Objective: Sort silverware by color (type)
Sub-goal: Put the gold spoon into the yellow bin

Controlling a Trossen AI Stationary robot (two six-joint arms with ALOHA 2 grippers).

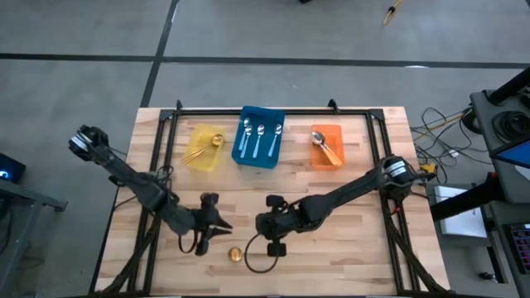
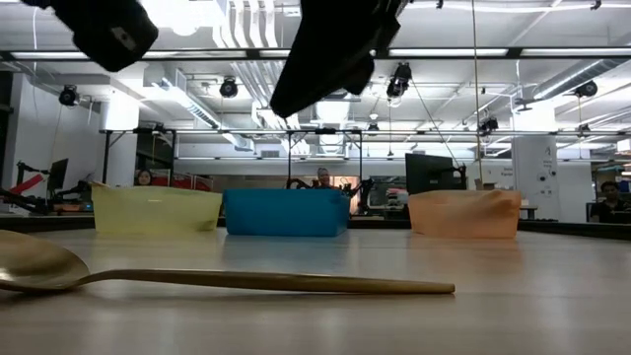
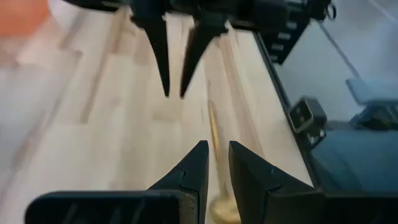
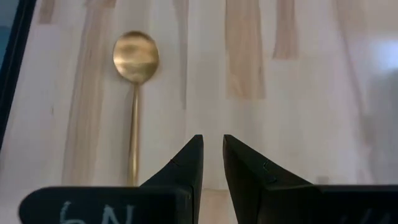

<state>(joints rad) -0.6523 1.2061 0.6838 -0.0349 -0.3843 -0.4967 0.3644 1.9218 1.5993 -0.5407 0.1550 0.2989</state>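
Note:
One all-gold spoon (image 1: 235,254) lies flat on the wooden table near its front edge, bowl toward the left; it also shows in the right wrist view (image 4: 135,62) and the low view (image 2: 197,279). My left gripper (image 1: 225,229) and my right gripper (image 1: 258,223) hover just beyond it, tips facing each other. Each stands open by a narrow gap with nothing between its fingers (image 3: 217,149) (image 4: 212,142). At the far side, gold spoons lie in the yellow bin (image 1: 203,149), silver spoons in the blue bin (image 1: 259,136), and orange-handled spoons in the orange bin (image 1: 328,146).
A black frame rail (image 1: 273,111) runs round the tabletop. A dark cable loop (image 1: 258,265) hangs from my right gripper. Bare wood (image 1: 248,186) lies between the bins and the grippers. People and desks show in the room beyond the table.

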